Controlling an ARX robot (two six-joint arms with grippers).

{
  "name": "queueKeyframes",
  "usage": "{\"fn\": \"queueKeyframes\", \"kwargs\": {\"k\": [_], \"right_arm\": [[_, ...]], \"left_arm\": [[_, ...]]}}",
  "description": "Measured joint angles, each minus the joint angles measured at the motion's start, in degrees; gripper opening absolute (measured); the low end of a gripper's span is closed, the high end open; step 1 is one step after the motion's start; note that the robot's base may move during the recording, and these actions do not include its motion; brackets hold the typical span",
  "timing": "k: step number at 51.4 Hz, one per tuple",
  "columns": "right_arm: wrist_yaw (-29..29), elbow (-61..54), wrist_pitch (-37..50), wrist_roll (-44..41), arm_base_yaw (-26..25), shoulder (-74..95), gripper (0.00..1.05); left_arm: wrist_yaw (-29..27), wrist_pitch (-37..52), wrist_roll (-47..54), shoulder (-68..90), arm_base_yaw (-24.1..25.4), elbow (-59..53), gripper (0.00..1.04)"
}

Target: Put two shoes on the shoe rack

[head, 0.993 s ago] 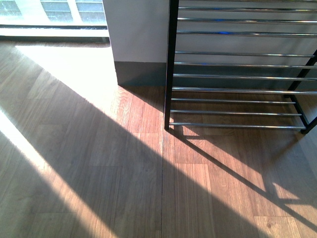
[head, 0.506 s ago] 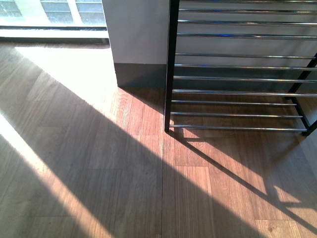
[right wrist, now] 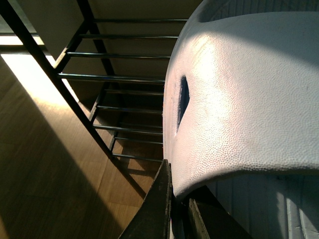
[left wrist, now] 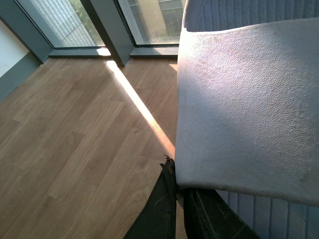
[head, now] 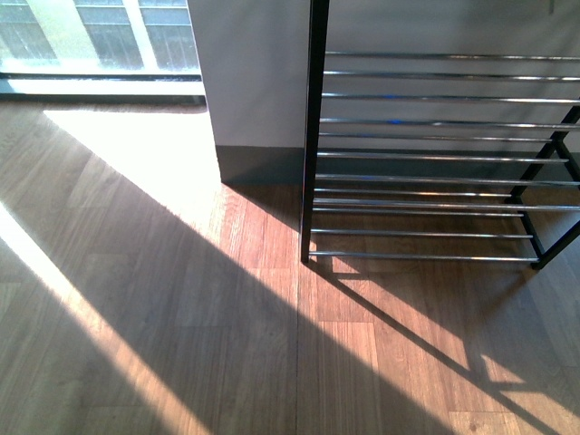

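The shoe rack [head: 426, 154] stands at the front view's right, black frame with chrome rods, against a grey wall; neither arm nor shoe shows there. In the left wrist view one shoe [left wrist: 249, 104] fills the right side, its pebbled white upper facing the camera, and my left gripper [left wrist: 178, 199] is shut on its edge. The right wrist view shows the other shoe [right wrist: 249, 94], white upper with a dark slot, held above the floor beside the shoe rack [right wrist: 119, 74]. My right gripper [right wrist: 178, 204] is shut on that shoe's rim.
Wood-plank floor [head: 163, 299] with bright sun bands and dark shadow stripes. A grey wall corner with dark skirting [head: 258, 163] stands left of the rack. Floor-length windows [left wrist: 89, 25] with dark frames line the far edge.
In the front view the rack and wall have slid lower in the picture and more of the rack's upper rods and wall show. No arm has entered that view.
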Motion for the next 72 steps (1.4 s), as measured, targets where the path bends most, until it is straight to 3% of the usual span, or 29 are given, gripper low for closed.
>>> {"fn": "queueKeyframes", "kwargs": {"k": [30, 32, 33, 36, 54, 61, 72], "right_arm": [[-0.07, 0.0, 0.0, 0.04, 0.0, 0.0, 0.02], [-3.5, -0.52, 4.83, 1.4, -0.26, 1.66, 0.02], [-6.86, -0.76, 11.17, 2.67, -0.24, 3.63, 0.02], [-7.54, 0.39, 15.58, 5.11, 1.2, 5.29, 0.02], [2.69, 30.29, -9.49, 15.12, 19.32, 20.13, 0.02], [4.39, 42.34, -15.63, 16.41, 21.57, 29.2, 0.02], [6.14, 60.74, -26.08, 16.55, 20.55, 42.64, 0.02]], "left_arm": [[0.02, 0.0, 0.22, -0.02, 0.0, 0.0, 0.02], [-0.02, 0.0, 0.22, -0.02, 0.02, 0.04, 0.02], [-0.02, 0.0, 0.22, -0.02, 0.0, 0.04, 0.02], [-0.02, 0.0, 0.22, -0.07, 0.0, 0.04, 0.02], [0.0, 0.0, 0.22, -0.04, 0.0, 0.04, 0.02], [0.0, 0.0, 0.22, -0.04, 0.0, 0.04, 0.02], [0.0, 0.0, 0.22, -0.04, 0.0, 0.04, 0.02]]}}
